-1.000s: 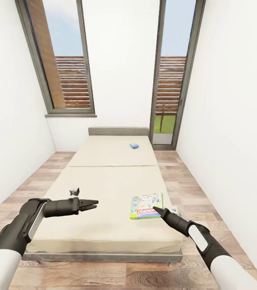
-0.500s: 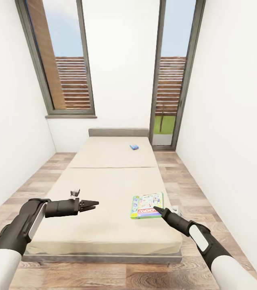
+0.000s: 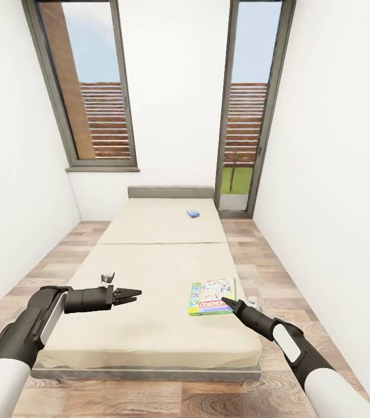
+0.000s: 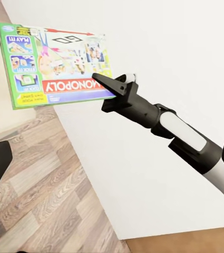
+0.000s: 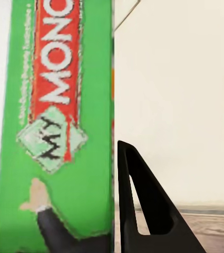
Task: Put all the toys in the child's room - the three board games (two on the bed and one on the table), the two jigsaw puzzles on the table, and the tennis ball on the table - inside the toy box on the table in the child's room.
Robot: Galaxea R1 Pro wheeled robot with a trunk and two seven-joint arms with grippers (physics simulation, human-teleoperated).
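Observation:
A board game (image 3: 208,295) with a green, yellow and red Monopoly cover is held in my right gripper above the cream bed (image 3: 150,267). My right gripper (image 3: 225,302) is at the box's near right corner, with one finger above the box and one below it. In the right wrist view the green box side (image 5: 59,132) fills the gap beside a black finger (image 5: 143,211). The left wrist view has the box (image 4: 54,60) and the right gripper (image 4: 107,92) on its corner. My left gripper (image 3: 133,294) hovers open over the bed's left half, holding nothing. A second board game (image 3: 193,213), small and blue, lies near the headboard.
Wood-plank floor runs along both sides of the bed, between white walls. The small white object (image 3: 252,302) by the bed's right edge is part of my right gripper. Behind the grey headboard (image 3: 170,190) are a tall window (image 3: 94,87) and a glass door (image 3: 245,116).
The view of the room has shifted slightly, so the camera moved. Both grippers and the board game keep their places in the picture and shift slightly relative to the bed.

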